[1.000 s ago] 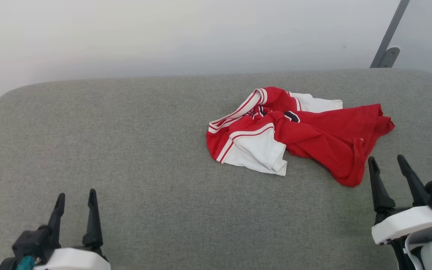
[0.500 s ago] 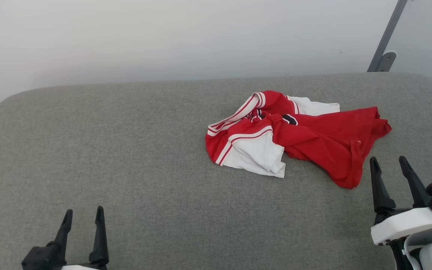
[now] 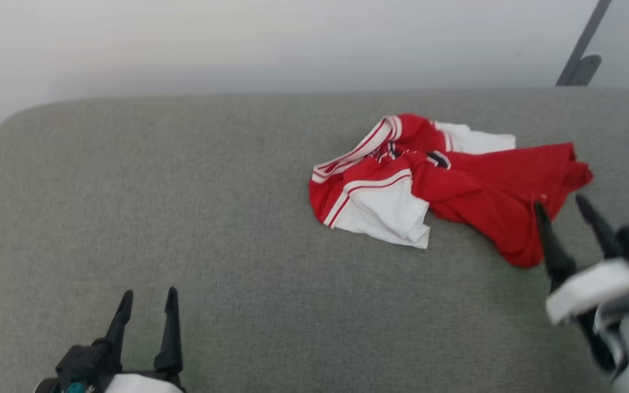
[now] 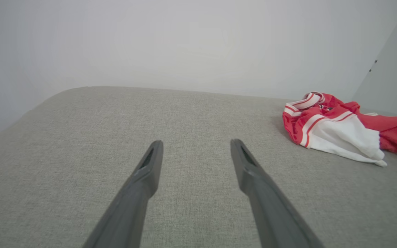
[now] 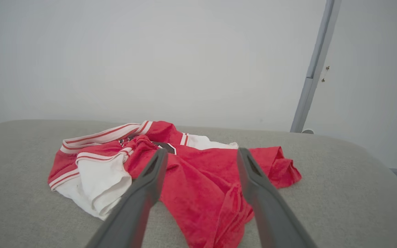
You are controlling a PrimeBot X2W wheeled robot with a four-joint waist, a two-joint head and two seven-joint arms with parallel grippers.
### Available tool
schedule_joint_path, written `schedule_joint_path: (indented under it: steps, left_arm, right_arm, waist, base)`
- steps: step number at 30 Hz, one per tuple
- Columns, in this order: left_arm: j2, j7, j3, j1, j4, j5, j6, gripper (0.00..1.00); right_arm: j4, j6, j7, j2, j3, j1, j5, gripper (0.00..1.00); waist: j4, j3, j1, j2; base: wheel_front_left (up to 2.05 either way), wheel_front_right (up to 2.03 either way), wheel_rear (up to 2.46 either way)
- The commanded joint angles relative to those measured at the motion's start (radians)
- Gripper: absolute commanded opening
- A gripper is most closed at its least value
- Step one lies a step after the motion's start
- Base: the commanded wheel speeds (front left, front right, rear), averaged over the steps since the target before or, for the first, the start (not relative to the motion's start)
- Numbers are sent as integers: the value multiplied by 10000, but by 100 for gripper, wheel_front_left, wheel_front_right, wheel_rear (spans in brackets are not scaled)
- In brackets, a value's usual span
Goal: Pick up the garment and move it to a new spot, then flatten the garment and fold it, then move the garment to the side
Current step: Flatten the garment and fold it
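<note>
The garment (image 3: 456, 185) is a crumpled red jersey T-shirt with white sleeve panels and striped trim, lying on the grey cushioned surface (image 3: 183, 207) right of centre. My right gripper (image 3: 560, 204) is open at the lower right, its fingertips just at the garment's near right edge. In the right wrist view the garment (image 5: 198, 179) lies between and beyond the spread fingers (image 5: 150, 179). My left gripper (image 3: 148, 297) is open at the lower left, well away from the cloth. Its wrist view shows the garment (image 4: 339, 127) far off to the right.
A pale wall stands behind the surface's rounded far edge. A grey metal bar (image 3: 582, 54) leans at the upper right. Bare grey fabric spreads across the left half and the front.
The head camera has shifted, so the whole picture moved. My right gripper has advanced toward the garment's near right edge. The left gripper sits lower in the picture than a second ago.
</note>
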Motion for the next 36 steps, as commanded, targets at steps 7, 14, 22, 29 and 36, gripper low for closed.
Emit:
schedule_joint_path:
  steps: [7, 14, 22, 29, 36]
  left_arm:
    - [-74, -53, -511, -850, 52, -296, -60, 100]
    - [-68, -53, -1243, -1517, 159, -818, 170, 100]
    - [-70, -53, -1948, -1825, 198, -1197, 366, 100]
    - [-78, -53, -2041, -2032, 19, -1211, 364, 100]
    - [-73, -53, -2192, -2329, -109, -1327, 463, 100]
  right_arm:
    - [1289, -3, 1979, -1758, 1216, -3132, 1450, 100]
    - [2761, -3, 4499, -3440, 2500, -5971, 2573, 100]
    - [3914, -5, 7729, -4899, 3964, -7504, 4044, 100]
    - [4284, -5, 8738, -5388, 4464, -8367, 4521, 100]
    - [4481, 1, 10359, -4966, 5150, -8439, 5251, 45]
  waist:
    - [747, 1337, 0, -1]
    - [1634, 2437, 0, -1]
    - [2634, 3305, 0, -1]
    - [2907, 4166, 0, -1]
    - [2842, 4564, 0, -1]
  base:
    - [0, 0, 0]
    - [0, 0, 0]
    - [0, 0, 0]
    - [0, 0, 0]
    - [0, 0, 0]
